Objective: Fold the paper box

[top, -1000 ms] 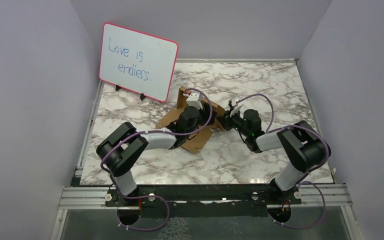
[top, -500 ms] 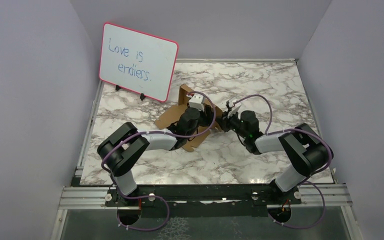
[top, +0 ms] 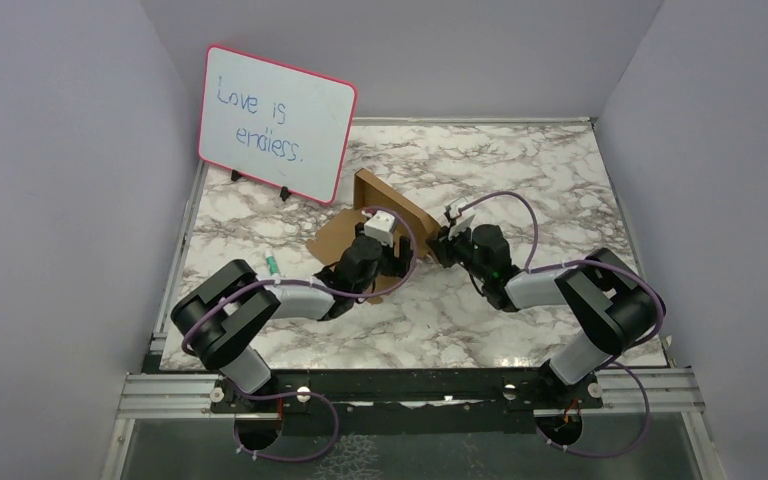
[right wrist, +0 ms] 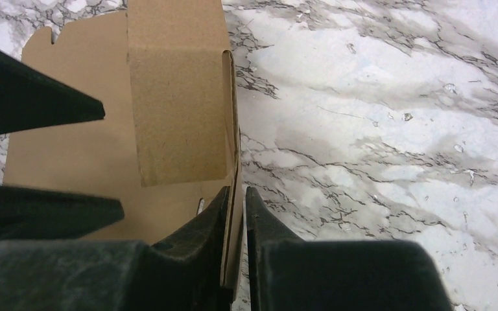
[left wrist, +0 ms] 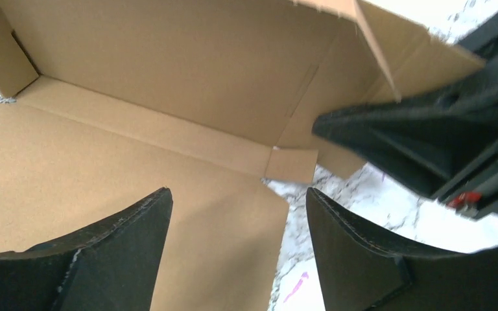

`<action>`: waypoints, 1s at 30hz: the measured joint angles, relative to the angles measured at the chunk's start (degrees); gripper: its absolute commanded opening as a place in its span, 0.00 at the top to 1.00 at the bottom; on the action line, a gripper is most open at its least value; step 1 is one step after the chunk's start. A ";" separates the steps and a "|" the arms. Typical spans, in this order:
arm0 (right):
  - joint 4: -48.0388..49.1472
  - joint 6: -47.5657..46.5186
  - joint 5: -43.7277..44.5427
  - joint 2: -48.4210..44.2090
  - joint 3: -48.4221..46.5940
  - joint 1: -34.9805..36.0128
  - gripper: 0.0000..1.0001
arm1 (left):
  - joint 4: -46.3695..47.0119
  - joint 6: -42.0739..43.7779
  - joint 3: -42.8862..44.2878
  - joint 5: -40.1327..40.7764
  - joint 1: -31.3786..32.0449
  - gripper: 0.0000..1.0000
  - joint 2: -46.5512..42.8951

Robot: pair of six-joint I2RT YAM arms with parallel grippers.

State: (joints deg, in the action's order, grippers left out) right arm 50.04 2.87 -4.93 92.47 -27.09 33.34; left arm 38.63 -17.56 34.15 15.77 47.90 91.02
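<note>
The left arm [top: 295, 297] and right arm [top: 535, 285] are being reached low across the grey-veined marble counter [top: 520, 160]. "Love is endless." is being shown on the pink-framed whiteboard [top: 275, 125]. At mid-counter the half-hidden plain brown cardboard paper box [top: 380, 192] is being pinched at a raised wall by the right claw [right wrist: 237, 194]; the left claw [left wrist: 238, 194] is being held spread above it.

A marble-patterned tabletop [top: 520, 165], white with grey veins, forms the floor of the enclosure. 3 plain pale-lilac walls [top: 55, 200] close it in at the left, back and right. A pink-framed whiteboard [top: 276, 123] stands tilted at the back left (its blue handwriting reads "Love is endless."). An aluminium rail [top: 410, 392] runs along the near edge. The light is even, with a soft sheen on the marble.
</note>
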 measured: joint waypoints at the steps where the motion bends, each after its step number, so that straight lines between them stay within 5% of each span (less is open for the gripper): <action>1: -0.02 0.00 0.11 0.00 -0.07 0.04 0.85 | 0.07 0.52 -0.63 -0.07 0.24 0.21 -0.11; 19: -0.85 -0.74 0.81 0.33 -1.66 1.49 0.86 | 5.35 8.59 2.67 -1.44 3.23 0.17 11.63; 30: -1.92 -1.46 1.31 0.52 -1.77 1.60 0.86 | 6.78 9.68 5.25 2.69 3.10 0.37 14.19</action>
State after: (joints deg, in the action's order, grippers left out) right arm 48.12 1.41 -3.62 92.99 -28.86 34.94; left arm 45.41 -7.88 39.40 18.46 51.00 105.21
